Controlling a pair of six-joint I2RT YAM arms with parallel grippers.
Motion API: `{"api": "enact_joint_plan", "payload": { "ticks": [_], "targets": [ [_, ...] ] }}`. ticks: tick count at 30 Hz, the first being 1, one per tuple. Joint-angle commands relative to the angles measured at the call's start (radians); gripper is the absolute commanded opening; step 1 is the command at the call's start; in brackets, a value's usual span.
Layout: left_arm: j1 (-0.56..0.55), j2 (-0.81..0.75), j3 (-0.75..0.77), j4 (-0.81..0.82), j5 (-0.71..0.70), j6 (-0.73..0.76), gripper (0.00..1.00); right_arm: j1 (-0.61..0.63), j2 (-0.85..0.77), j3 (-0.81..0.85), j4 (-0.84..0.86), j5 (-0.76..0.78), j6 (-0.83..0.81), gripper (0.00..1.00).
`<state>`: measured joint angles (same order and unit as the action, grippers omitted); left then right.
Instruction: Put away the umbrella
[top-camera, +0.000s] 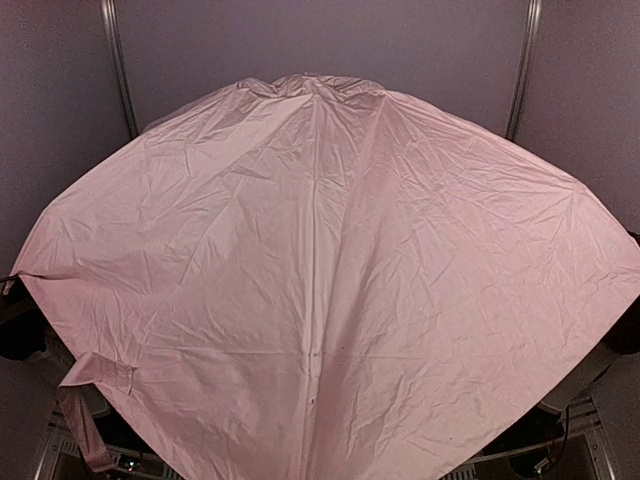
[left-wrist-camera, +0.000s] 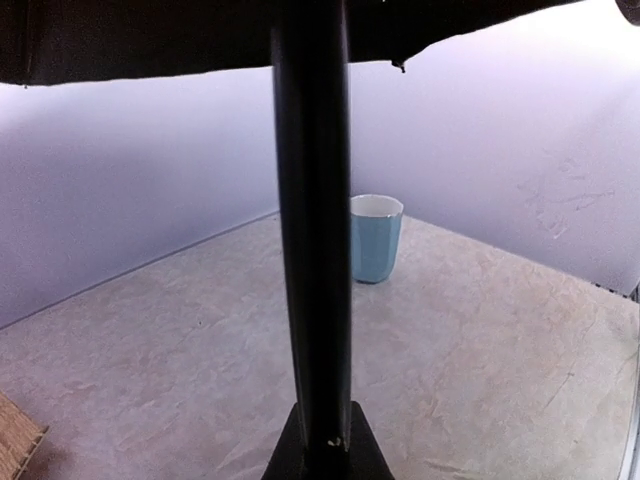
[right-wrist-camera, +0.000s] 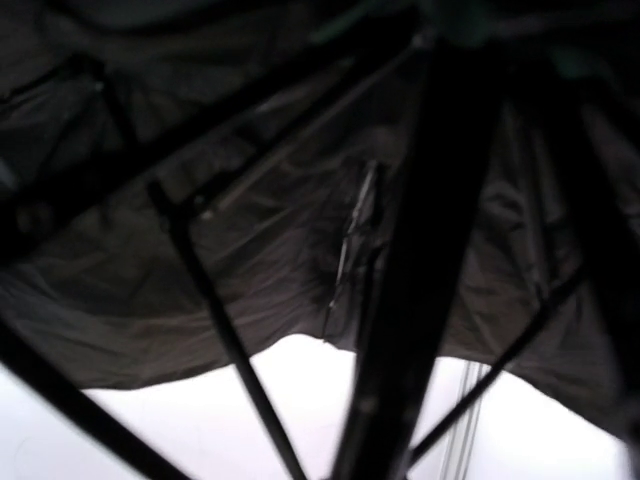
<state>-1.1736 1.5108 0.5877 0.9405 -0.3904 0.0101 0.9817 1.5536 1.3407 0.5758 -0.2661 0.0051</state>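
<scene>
Open umbrella (top-camera: 320, 270) fills nearly the whole top view, pale pink canopy spread wide, crumpled peak toward the far wall, seams fanning down to the near edge. It sits over both arms and covers them, so arm pose can't be read from above. A pink strap (top-camera: 100, 375) hangs off the canopy's lower-left edge.

Left wrist camera looks out level under the canopy rim, so that wrist sits low beneath the umbrella. The black shaft (left-wrist-camera: 312, 250) stands upright through the middle of that view, very close to the lens, cut off at the top by the dark lining. Right wrist camera tilts upward into the black lining (right-wrist-camera: 250, 250) and thin ribs (right-wrist-camera: 215, 300). The view is dim and blurred, with a thick dark bar crossing it that can't be identified for sure.

Worktop (left-wrist-camera: 480, 350) is pale, mostly bare in the left wrist view. A light blue cup (left-wrist-camera: 375, 240) stands upright near the far corner, partly behind the shaft. Corner of a woven tray (left-wrist-camera: 15, 445) shows at the bottom left, mostly cut off.

Left jaws: only a dark wedge at the bottom edge, pressed against both sides of the shaft, pinching it. Right jaws: not made out, can't tell whether spread or closed.
</scene>
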Motion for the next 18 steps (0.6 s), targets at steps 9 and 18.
{"api": "enact_joint_plan", "payload": {
  "ticks": [9,18],
  "targets": [
    [0.037,-0.068,-0.016,0.229,0.085,0.185,0.0,-0.044,0.123,-0.105,-0.235,-0.074,-0.072,0.09],
    [0.038,-0.01,-0.142,0.12,0.165,0.14,0.21,-0.132,0.071,-0.135,0.105,0.058,0.063,0.01]
  ]
}}
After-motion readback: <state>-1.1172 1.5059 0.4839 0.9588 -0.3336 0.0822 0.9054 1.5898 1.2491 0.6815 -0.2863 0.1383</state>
